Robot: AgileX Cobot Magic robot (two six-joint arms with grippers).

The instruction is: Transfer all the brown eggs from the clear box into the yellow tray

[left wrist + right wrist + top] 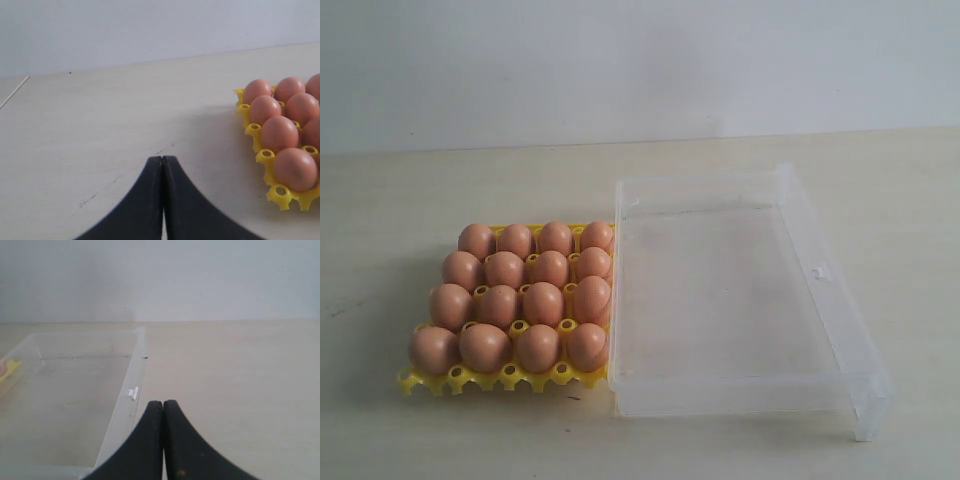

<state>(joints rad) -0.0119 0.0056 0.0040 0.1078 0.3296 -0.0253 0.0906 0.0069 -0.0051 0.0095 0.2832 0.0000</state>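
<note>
Several brown eggs point(543, 302) fill every cup of the yellow tray point(480, 379), which sits left of centre on the table. The clear box point(825, 290) lies right beside it, touching its right side, and holds no eggs. Neither arm shows in the exterior view. In the left wrist view my left gripper point(163, 159) is shut with nothing between its fingers, over bare table and apart from the yellow tray point(280, 195) and its brown eggs point(278, 133). In the right wrist view my right gripper point(163, 403) is shut and empty, well away from the clear box point(127, 395).
The pale wooden table point(400, 200) ends at a white wall point(640, 60) behind. A small white clasp point(817, 271) sticks out of the box's right wall; the clasp point(133, 392) lies well away from my right gripper.
</note>
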